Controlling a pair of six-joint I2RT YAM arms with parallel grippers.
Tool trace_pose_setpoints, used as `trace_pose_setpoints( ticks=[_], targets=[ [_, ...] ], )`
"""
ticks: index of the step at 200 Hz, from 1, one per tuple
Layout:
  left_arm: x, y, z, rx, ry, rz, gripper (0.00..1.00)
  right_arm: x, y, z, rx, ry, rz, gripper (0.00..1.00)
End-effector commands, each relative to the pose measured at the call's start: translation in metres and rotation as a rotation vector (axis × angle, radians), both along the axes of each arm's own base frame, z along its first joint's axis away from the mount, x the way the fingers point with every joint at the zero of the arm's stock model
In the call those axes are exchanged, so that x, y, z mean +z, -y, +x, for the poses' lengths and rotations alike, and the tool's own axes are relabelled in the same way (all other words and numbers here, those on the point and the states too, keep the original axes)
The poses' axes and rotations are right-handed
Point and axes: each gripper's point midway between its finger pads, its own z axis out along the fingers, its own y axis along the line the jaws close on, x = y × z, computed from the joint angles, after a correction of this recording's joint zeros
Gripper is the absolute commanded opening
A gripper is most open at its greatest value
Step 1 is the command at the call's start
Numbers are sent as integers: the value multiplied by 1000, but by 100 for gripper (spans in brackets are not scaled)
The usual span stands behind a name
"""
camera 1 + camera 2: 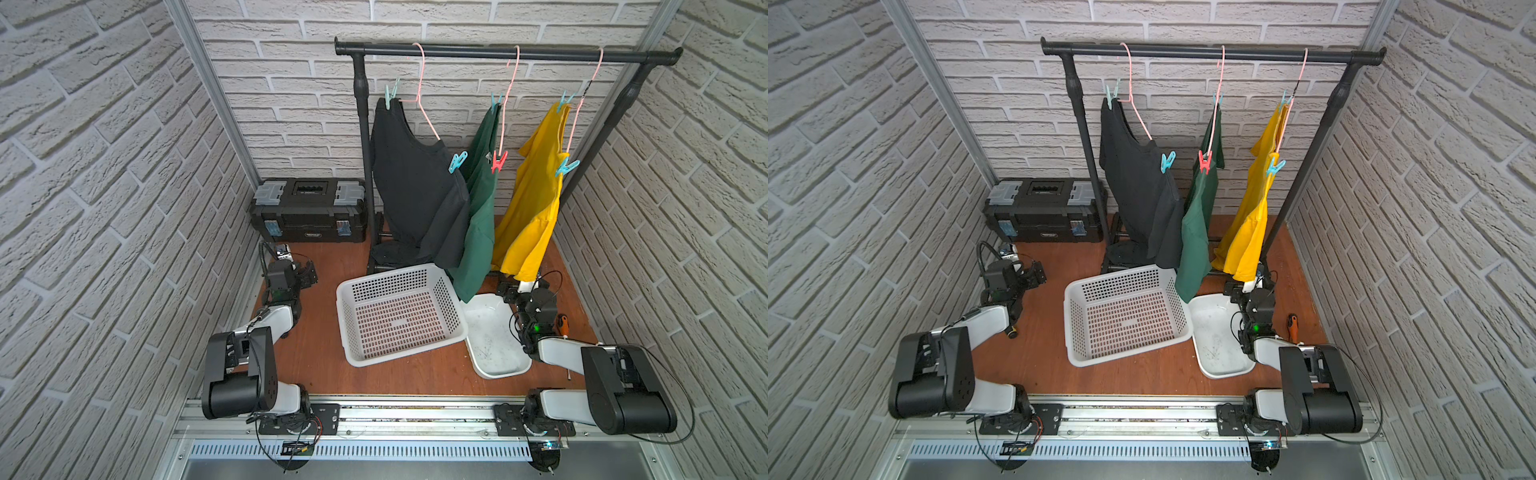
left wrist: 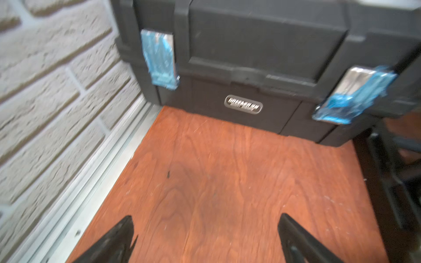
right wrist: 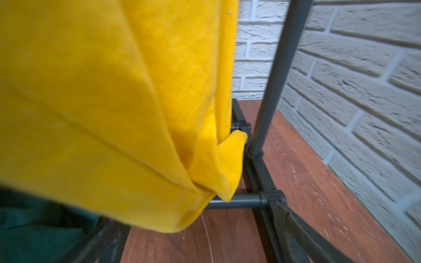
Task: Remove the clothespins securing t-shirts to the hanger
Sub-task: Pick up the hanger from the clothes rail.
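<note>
Three t-shirts hang on pink hangers from a black rail (image 1: 498,53): black (image 1: 415,187), green (image 1: 478,216), yellow (image 1: 532,208). Teal clothespins (image 1: 390,96) (image 1: 457,161) pin the black one. A teal pin (image 1: 496,102) and a red pin (image 1: 498,161) hold the green one. Two teal pins (image 1: 565,101) (image 1: 566,167) hold the yellow one. My left gripper (image 1: 305,272) (image 2: 205,218) is open low over the floor, facing the toolbox, far from the shirts. My right gripper (image 1: 509,291) (image 3: 196,227) is open under the yellow shirt's hem (image 3: 159,205), holding nothing.
A black toolbox (image 1: 307,210) stands at the back left. A white perforated basket (image 1: 353,332) and a white tray (image 1: 494,365) lie mid-floor. An orange-handled screwdriver (image 1: 563,324) lies by the right arm. The rack's post (image 3: 273,91) and base bars (image 3: 237,201) stand close to my right gripper. Brick walls enclose both sides.
</note>
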Motion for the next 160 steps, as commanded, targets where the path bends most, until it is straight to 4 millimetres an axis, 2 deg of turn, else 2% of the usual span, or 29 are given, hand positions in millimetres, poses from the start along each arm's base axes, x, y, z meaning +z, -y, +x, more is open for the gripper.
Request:
trace_pose_setpoints(
  ticks=[1,34,63,74,78,87,117,160],
  targets=[
    [1,-8,-9,91,-27,-23,98,7,13,-18,-99,29,37,100],
    [17,3,-8,82,-3,-55,98,10,15,-31,-124,11,104,100],
    [35,26,-6,40,-13,-28,98,9,21,-40,-174,-20,137,100],
    [43,36,-7,21,-17,-1,98,-1,26,-49,-218,-69,142,100],
    [44,39,-7,17,-21,6,98,8,29,-47,-232,-58,146,100],
    [51,47,-8,2,-25,13,98,10,31,-51,-249,-75,151,100],
    [86,79,-10,-77,-4,38,98,9,32,-58,-270,-152,162,100],
    [145,128,-16,-197,42,37,98,-4,28,-69,-278,-310,185,100]
  ],
)
